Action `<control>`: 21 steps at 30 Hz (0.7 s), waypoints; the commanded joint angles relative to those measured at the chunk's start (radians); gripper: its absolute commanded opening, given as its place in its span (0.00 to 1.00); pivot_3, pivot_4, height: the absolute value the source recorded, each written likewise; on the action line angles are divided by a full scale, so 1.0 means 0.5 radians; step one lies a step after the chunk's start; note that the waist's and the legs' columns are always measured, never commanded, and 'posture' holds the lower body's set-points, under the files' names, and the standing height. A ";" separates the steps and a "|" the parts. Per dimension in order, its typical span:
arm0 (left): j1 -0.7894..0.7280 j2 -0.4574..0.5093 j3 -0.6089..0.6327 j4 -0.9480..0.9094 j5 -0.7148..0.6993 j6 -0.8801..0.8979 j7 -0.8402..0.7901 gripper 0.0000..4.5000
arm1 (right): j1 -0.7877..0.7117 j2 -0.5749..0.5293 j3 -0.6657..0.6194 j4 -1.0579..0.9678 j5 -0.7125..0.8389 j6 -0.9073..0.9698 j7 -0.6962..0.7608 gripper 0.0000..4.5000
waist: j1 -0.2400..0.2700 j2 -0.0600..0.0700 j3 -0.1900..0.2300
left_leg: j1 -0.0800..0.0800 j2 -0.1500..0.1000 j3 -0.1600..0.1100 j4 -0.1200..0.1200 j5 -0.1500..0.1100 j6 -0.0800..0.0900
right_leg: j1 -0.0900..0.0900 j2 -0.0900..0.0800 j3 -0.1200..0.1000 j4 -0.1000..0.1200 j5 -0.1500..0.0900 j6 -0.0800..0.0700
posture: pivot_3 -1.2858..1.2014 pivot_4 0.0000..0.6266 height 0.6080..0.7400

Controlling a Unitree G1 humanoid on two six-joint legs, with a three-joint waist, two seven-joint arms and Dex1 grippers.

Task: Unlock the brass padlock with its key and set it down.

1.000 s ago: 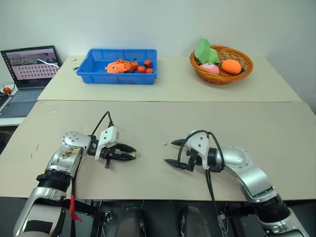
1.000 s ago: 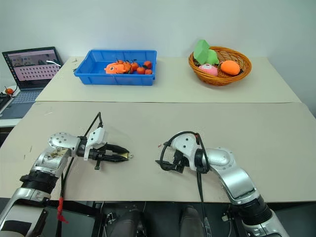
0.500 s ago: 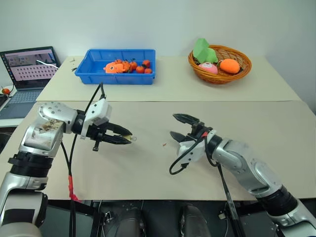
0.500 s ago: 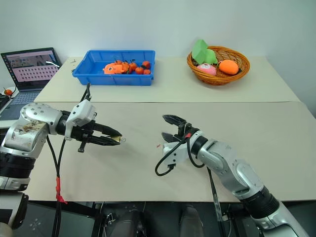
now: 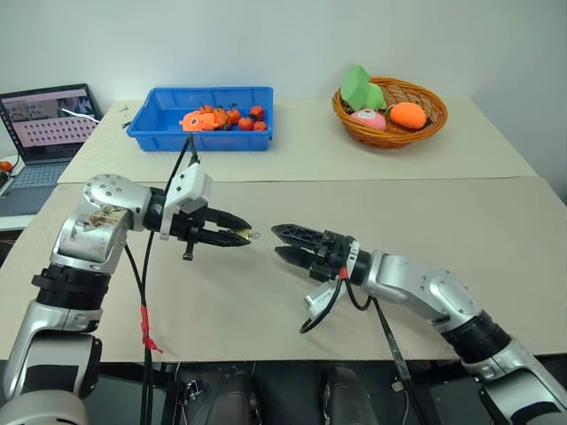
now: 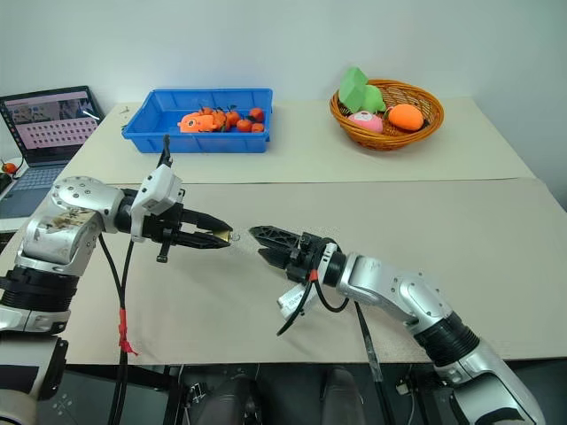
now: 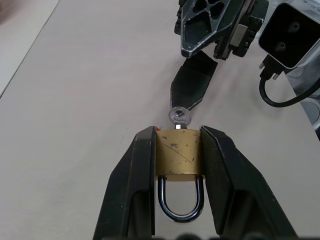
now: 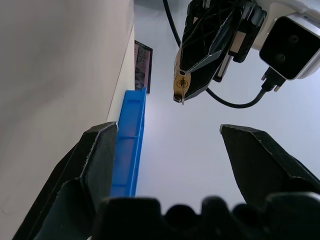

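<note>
Brass padlock [image 7: 179,154] is sitting clamped in the left claw [image 5: 237,236] at centre frame, key [image 7: 180,117] facing outward so the spread, empty right claw [image 5: 285,244] opposite can reach it.

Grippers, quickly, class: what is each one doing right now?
Left gripper: shut on the brass padlock, key sticking out.
Right gripper: open, holding nothing.

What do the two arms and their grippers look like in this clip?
Both arms are silver metal with black joint sections. The left gripper and right gripper each have two black pointed fingers and a white camera block at the wrist. Black cables loop beside each; red tape marks the left arm's cable.
</note>
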 commanded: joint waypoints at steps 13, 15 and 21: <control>-0.033 0.025 0.018 -0.111 -0.058 0.073 -0.032 0.18 | -0.082 0.081 -0.016 0.069 -0.090 -0.096 -0.049 0.86 | 0.002 0.000 -0.001 | -0.023 0.000 -0.020 0.021 -0.009 0.016 | -0.027 0.006 0.002 0.042 -0.016 -0.017 | 0.52 0.24 0.27; -0.028 0.036 0.006 -0.117 -0.055 0.084 -0.051 0.18 | -0.095 0.080 -0.016 0.078 -0.096 -0.101 -0.045 0.86 | 0.004 0.000 -0.001 | -0.025 0.000 -0.024 0.025 -0.009 0.016 | -0.028 0.008 0.001 0.043 -0.018 -0.020 | 0.52 0.24 0.27; -0.010 0.039 -0.019 -0.086 -0.013 0.044 -0.059 0.18 | -0.116 0.079 -0.027 0.081 -0.097 -0.114 -0.028 0.86 | 0.005 0.000 -0.001 | -0.028 0.004 -0.042 0.044 -0.019 0.034 | -0.030 0.023 0.003 0.055 -0.027 -0.034 | 0.52 0.24 0.27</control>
